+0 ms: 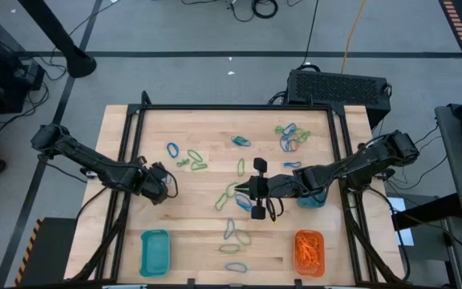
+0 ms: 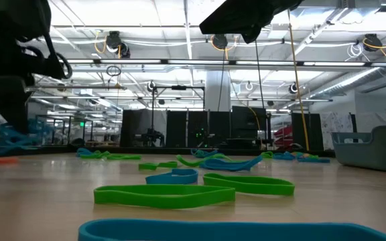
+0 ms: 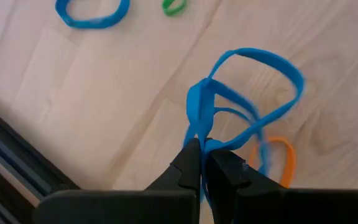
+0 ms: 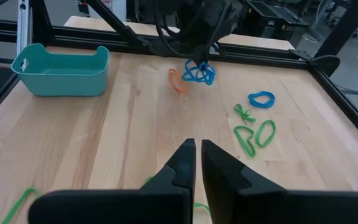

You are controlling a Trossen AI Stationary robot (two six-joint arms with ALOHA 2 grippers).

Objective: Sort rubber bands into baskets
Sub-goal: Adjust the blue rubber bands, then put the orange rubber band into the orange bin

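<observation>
The left gripper (image 3: pixel 202 163) is hanging over the table's (image 1: pixel 207 233) left side, its 2 fingers pinched together on a blue band (image 3: pixel 247 99) that is dangling clear of the wood. From the right wrist camera the same blue band (image 4: pixel 198 73) is showing as a crumpled knot under the gripper, with an orange band (image 4: pixel 177 81) lying on the wood just beside it. The right gripper (image 4: pixel 195 163) is reaching toward the table's middle with its fingers pressed together on nothing visible.

3 baskets are waiting: 1 teal basket (image 1: pixel 155 251) at the near left, 1 orange basket (image 1: pixel 310 252) at the near right already holding orange bands, and a 2nd teal basket (image 1: pixel 312 198) partly hidden under the right arm. Loose bands are lying scattered: a blue loop (image 1: pixel 172 149) and green loops (image 1: pixel 197 164) left of centre, and a mixed cluster (image 1: pixel 289 138) toward the far right.

The held band is looking light, thin and very limp; it is folding on itself, its long axis running from the fingertips outward into an open loop. A pinch on any single strand is likely enough, though the stretchy rubber could cling to a finger on release. The bands flat on the wood are probably harder to lift, best pinched where a loop is kinking upward.
</observation>
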